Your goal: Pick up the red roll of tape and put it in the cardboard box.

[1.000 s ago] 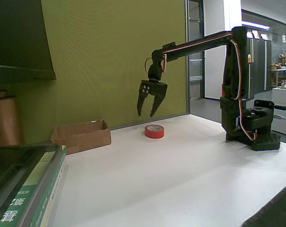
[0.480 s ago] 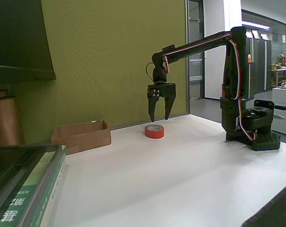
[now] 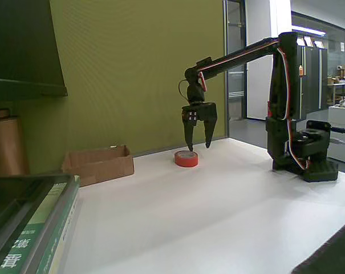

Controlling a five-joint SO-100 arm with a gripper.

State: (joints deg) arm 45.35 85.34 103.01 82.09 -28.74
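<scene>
— Fingers (image 3: 189, 137) first: we see the two dark prongs of the gripper (image 3: 198, 146) spread apart and pointing straight down, nothing between them. Where do we put the red roll of tape (image 3: 186, 159)?

— We see it lying flat on the white table (image 3: 229, 211), directly beneath the gripper's left prong in the fixed view. From this angle we cannot tell whether that tip touches the roll or hangs just above it.

— And its look?

— We make out a small bright red-orange ring, low and round, with a paler top face around the core. It sits well apart from the cardboard box (image 3: 98, 164), which stands to the left near the green wall (image 3: 132, 74).

— The arm (image 3: 240, 54)?

— We see a black base at the right, an upright post, then a long link reaching leftward and slightly down, red and white wires running along it, and the wrist bent so the gripper hangs vertical.

— Materials?

— We note matte black plastic on the arm, a smooth white tabletop, and plain brown card for the shallow box with short upright flaps. At the far left we see a tall brown cylinder (image 3: 5, 145) and green-spined books (image 3: 32, 242).
</scene>
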